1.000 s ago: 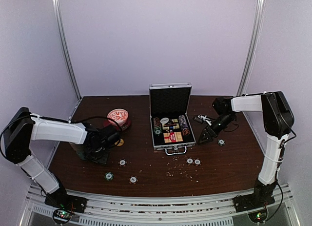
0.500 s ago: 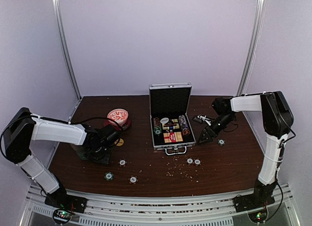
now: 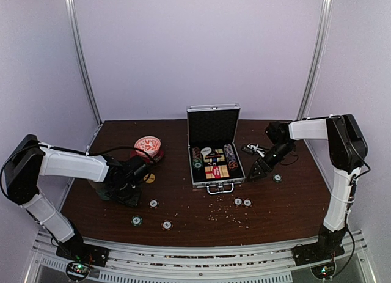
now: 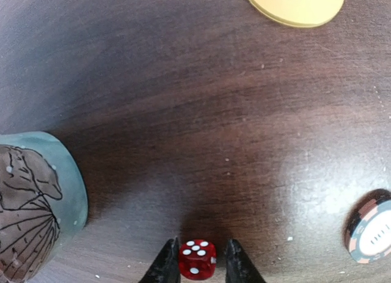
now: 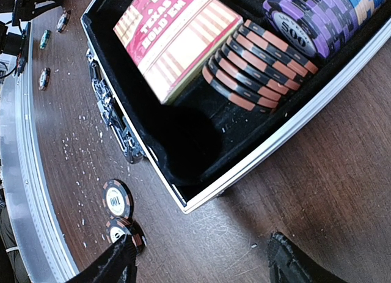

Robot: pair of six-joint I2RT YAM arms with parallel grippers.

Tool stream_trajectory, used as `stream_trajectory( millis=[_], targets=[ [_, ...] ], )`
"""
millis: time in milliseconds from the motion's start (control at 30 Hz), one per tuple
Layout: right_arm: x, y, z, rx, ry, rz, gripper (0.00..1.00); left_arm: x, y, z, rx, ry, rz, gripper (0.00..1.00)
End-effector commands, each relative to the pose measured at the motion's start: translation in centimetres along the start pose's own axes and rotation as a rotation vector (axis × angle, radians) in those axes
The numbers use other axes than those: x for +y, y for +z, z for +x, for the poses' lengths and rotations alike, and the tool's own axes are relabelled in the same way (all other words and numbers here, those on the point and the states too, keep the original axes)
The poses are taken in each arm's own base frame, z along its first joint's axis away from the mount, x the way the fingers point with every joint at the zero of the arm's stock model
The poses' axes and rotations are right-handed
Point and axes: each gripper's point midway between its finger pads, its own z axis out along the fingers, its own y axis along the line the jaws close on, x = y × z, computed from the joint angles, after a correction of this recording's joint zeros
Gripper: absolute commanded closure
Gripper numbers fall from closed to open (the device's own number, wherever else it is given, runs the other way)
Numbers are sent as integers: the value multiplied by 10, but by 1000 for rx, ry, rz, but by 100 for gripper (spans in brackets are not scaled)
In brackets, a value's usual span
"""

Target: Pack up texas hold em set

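From above: left gripper [image 3: 129, 191] down at the table [image 3: 281, 203] well left of the case [image 3: 214, 153], by far the nearer arm to the red die [image 4: 197, 258]; right gripper [image 3: 259, 169] just off the case's right wall. Left wrist, case out of frame: straddles the red die squarely, fingers [image 4: 166, 268] set narrow, one seemingly touching, a sliver of gap at the other, so likely no firm hold yet; a cube, no long axis to mind. Right wrist: spread wide, holding nothing, beside the case's front right corner, two loose chips [image 5: 119, 200] just off its front
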Motion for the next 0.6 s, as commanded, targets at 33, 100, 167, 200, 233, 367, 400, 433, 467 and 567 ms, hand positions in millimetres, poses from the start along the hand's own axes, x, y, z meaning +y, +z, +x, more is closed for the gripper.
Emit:
stream_trajectory(
  millis=[33, 100, 167, 200, 233, 367, 400, 433, 467, 567],
  targets=[
    [-2, 3, 0, 20, -3, 4, 26, -4, -4, -1, -8, -3, 42, 76],
    [-2, 4, 1, 21, -3, 2, 26, -4, -5, -2, -11, -3, 45, 78],
    [-2, 4, 0, 22, -3, 2, 26, -5, -5, -3, -13, -3, 45, 79],
    [-2, 4, 0, 22, -3, 2, 26, -5, -4, -4, -12, -3, 43, 80],
    [-2, 4, 0, 22, -3, 2, 26, -6, -4, -4, -11, -1, 44, 81],
    [-1, 3, 0, 21, -4, 2, 26, -9, -8, -8, -12, 6, 55, 86],
    [-1, 3, 0, 20, -6, 1, 26, -9, -12, -11, -17, 6, 54, 87],
    [-1, 3, -1, 19, -7, 2, 26, -8, -18, -15, -28, 11, 41, 88],
    [-1, 2, -1, 19, -7, 3, 26, -8, -25, -20, -44, 17, 23, 89],
    [0, 2, -2, 16, -12, 3, 26, -17, -49, -41, -93, 42, 10, 90]
  ],
)
